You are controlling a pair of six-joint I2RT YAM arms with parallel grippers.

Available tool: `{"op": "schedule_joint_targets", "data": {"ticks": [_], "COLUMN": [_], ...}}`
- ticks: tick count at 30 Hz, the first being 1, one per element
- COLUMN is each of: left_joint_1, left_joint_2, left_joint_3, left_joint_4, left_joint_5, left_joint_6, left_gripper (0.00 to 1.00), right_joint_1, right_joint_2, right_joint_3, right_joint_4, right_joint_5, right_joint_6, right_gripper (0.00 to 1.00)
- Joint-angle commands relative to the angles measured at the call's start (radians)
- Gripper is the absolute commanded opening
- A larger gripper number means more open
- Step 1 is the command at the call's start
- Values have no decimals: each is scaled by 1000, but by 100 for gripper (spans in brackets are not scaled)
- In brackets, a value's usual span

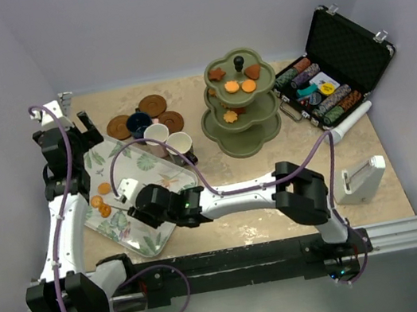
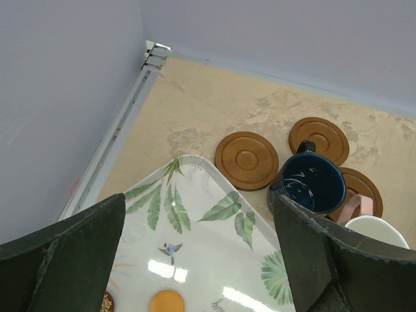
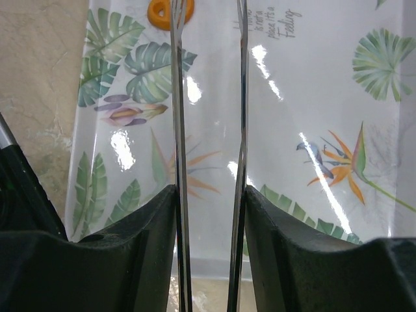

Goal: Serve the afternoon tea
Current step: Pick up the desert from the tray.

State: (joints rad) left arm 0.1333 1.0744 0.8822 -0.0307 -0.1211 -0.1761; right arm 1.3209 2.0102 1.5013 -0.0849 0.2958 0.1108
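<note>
My right gripper [image 1: 138, 205] reaches over the leaf-patterned tray [image 1: 158, 237], its fingers pressed on the two thin metal arms of tongs [image 3: 179, 130]. The left tong arm is over an orange biscuit [image 3: 170, 12]. Three small biscuits [image 1: 100, 202] lie at the tray's left edge. My left gripper [image 2: 198, 221] hangs open over the tray's far corner, nothing between its fingers. The navy cup [image 2: 315, 185], a pinkish-white cup [image 2: 377, 227] and three brown saucers [image 2: 247, 159] sit just beyond. The cream cup [image 1: 180, 145] stands beside them. The olive-green stand [image 1: 244, 129] carries several biscuits.
An open black case of poker chips [image 1: 335, 69] lies at the back right. A white roll [image 1: 348, 125] and a white holder [image 1: 362, 177] stand on the right. Walls close in the left and back of the table.
</note>
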Motion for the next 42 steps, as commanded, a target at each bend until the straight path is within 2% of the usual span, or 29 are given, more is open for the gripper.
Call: {"op": "schedule_joint_targets", "data": {"ticks": [1,28,42], "left_joint_1": [6,5,6], "left_joint_2": [2,-11,-19], "left_joint_3": [-6,4,4], "left_joint_4": [48,45,45], "left_joint_5": [-14,24,24], "left_joint_6": [-11,-16,-16], "left_gripper": [99,99,99], "right_joint_1": [-23,-72,-78], "right_joint_2": [-4,196,225], "right_joint_3": [85,289,315], "right_joint_4": [45,-50,-81], "right_joint_5": [-12,-40,-17], "right_joint_6": [-8,-8,-2], "right_gripper": [46,49,44]}}
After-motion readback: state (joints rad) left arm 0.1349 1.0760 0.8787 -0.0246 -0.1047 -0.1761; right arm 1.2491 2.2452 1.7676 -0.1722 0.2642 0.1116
